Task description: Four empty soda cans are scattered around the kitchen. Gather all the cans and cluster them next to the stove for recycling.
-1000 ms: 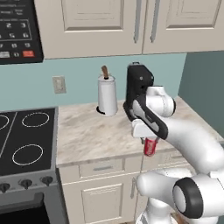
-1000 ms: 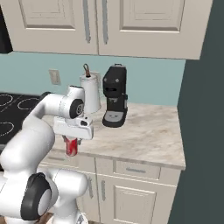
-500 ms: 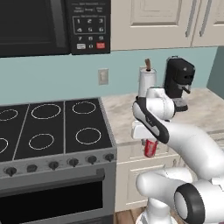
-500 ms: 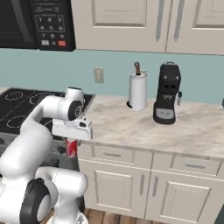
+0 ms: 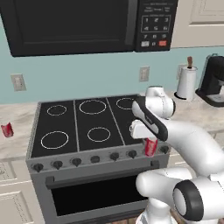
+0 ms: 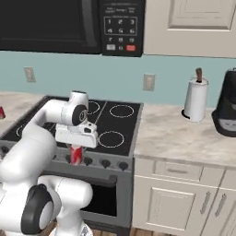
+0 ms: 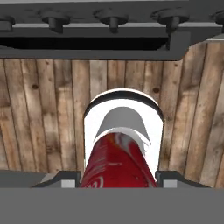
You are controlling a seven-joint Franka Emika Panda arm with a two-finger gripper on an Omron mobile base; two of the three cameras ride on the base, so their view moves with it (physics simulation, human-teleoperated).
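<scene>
Gripper (image 5: 150,141) still clamps red can (image 5: 150,147); base shifted, stove (image 5: 83,127) now ahead.

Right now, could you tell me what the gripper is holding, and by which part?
The gripper holds a red soda can, clamped on its sides near one end; the can hangs below it, in front of the stove.

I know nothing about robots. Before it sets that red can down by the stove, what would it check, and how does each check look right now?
1. Red can held between the fingers: ok.
2. Can over a countertop: not ok; the hand view shows wood floor beneath it.
3. Stove within reach: ok, directly ahead.
4. Landing spot beside the stove: ok, bare counter on its right.
5. Other can already on the counter left of the stove: ok.
6. Remaining cans' whereabouts: cannot tell.
</scene>
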